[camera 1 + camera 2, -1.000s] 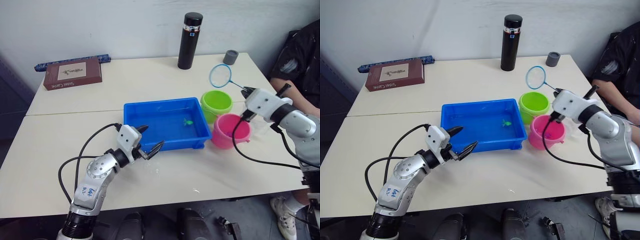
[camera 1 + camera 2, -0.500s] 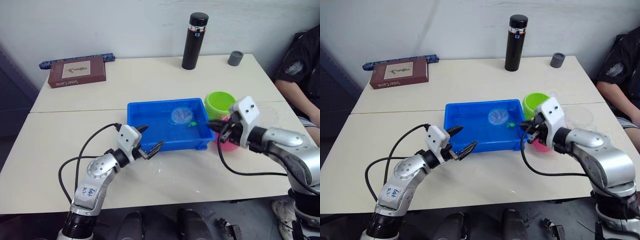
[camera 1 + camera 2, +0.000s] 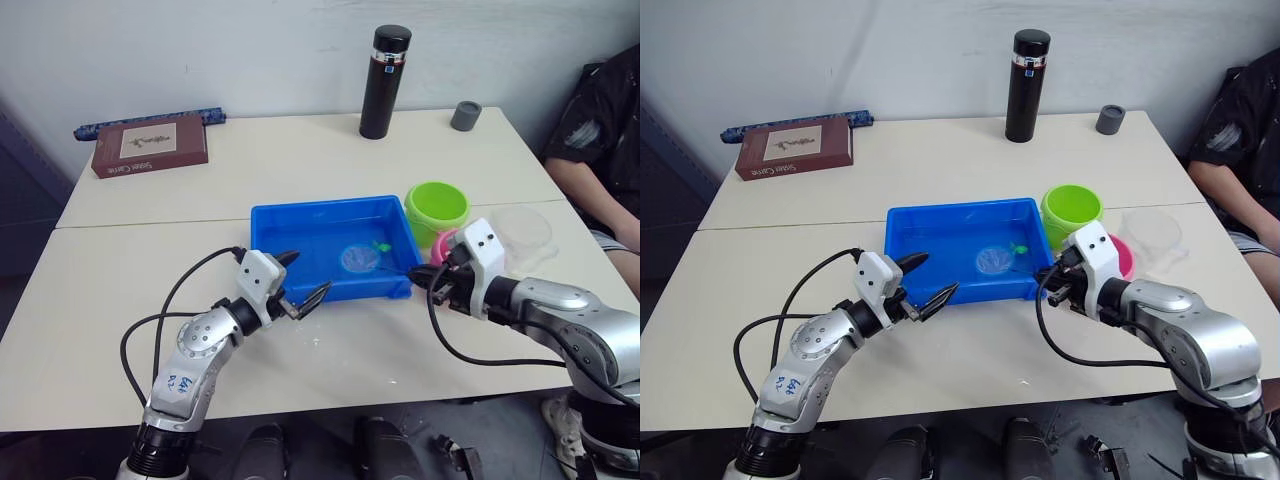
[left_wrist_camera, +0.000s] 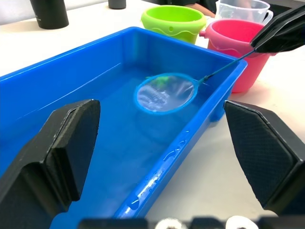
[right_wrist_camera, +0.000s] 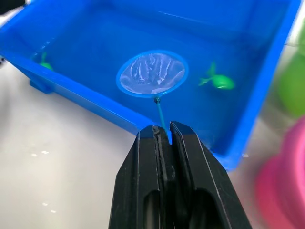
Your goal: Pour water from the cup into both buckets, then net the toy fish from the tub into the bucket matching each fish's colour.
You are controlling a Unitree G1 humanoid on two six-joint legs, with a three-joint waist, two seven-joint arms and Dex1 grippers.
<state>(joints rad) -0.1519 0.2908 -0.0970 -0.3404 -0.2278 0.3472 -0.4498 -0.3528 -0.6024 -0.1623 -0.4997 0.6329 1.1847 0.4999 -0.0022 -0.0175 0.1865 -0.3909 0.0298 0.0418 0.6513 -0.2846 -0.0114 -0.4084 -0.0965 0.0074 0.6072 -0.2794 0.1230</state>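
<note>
Blue plastic framed the step in hand: the tub [image 3: 330,247] sat near the middle of the tabletop, and our right gripper [image 5: 162,136] had its two fingers pressed together on the thin handle of a small net [image 5: 151,72]. The net's hoop lay low inside the tub, apparently at or in the water, just beside a green toy fish [image 5: 218,81] and not yet around it. A second green shape [image 5: 44,63] sat against the tub's wall at another corner; we judged it another fish but could not be sure.

Our left gripper [image 3: 298,288] hung with its fingers spread wide and holding nothing, just off the tub's front edge, toward the tabletop's near edge.

On the tub's right side stood the green bucket [image 3: 436,207], and touching or nearly touching it, closer to the near edge, the pink bucket [image 4: 236,44]. The clear cup [image 3: 523,229] sat beyond them toward the right edge. We took the pouring as done and the netting as under way.

We judged the next move called for sliding the hoop sideways under the green fish, lifting it level so the fish stayed in the mesh, then carrying it over to the green bucket, clearing the tub's rim on the way.
</note>
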